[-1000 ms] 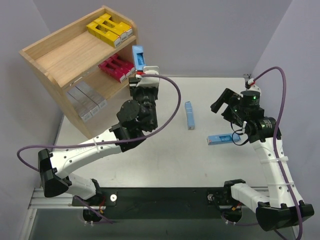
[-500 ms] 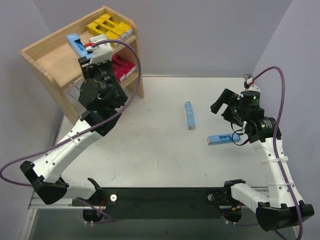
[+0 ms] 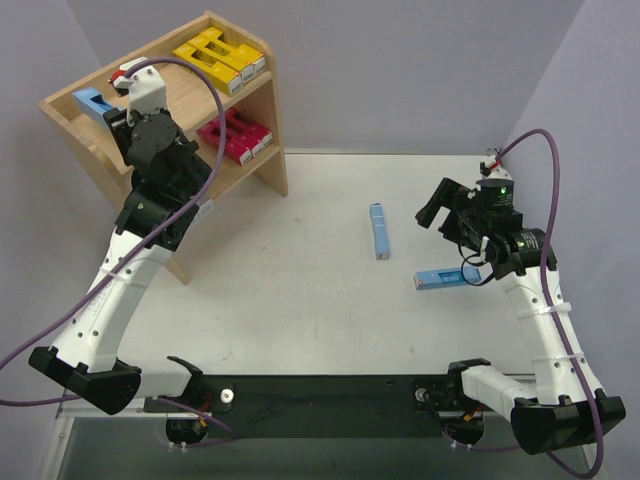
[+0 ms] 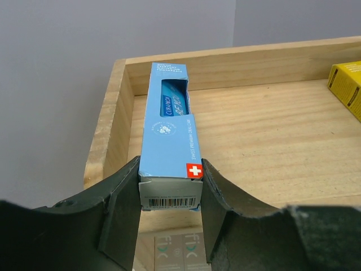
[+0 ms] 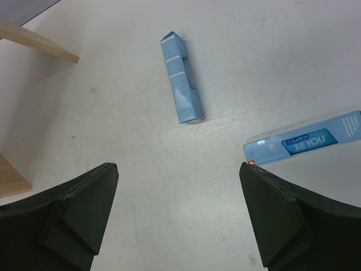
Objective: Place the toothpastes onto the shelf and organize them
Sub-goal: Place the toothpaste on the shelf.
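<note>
Plainly, the left pincer (image 4: 169, 183) holds a blue carton (image 4: 167, 135) reading CURAPROX.

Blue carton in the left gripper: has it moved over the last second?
Yes. The carton swung left, from the shelf's right side panel to the top tier's left end.

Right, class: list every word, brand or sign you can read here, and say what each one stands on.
"CURAPROX BE YOU": table carton.
"CURAPROX": held carton.
"SWISS PREMIUM ORAL CARE": held carton, beside a white cross on red.
Too small to read: its barcode digits and top print; the other table carton; the yellow cartons.
</note>
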You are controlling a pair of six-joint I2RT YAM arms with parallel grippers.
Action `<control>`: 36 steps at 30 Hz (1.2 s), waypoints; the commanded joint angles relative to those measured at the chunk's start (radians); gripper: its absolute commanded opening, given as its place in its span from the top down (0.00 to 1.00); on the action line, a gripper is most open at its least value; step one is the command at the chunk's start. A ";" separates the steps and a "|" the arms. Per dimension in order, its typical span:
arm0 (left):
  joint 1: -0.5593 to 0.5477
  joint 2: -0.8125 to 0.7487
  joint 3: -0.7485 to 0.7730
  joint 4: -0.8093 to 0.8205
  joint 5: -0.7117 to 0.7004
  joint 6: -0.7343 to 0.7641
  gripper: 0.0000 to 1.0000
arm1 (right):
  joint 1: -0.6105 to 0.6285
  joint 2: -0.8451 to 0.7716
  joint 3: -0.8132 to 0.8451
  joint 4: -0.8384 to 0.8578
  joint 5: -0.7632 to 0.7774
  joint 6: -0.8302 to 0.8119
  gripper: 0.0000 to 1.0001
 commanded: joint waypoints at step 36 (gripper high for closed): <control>-0.046 0.098 0.318 -0.334 0.181 -0.153 0.17 | 0.002 0.006 -0.034 -0.005 -0.075 -0.043 0.07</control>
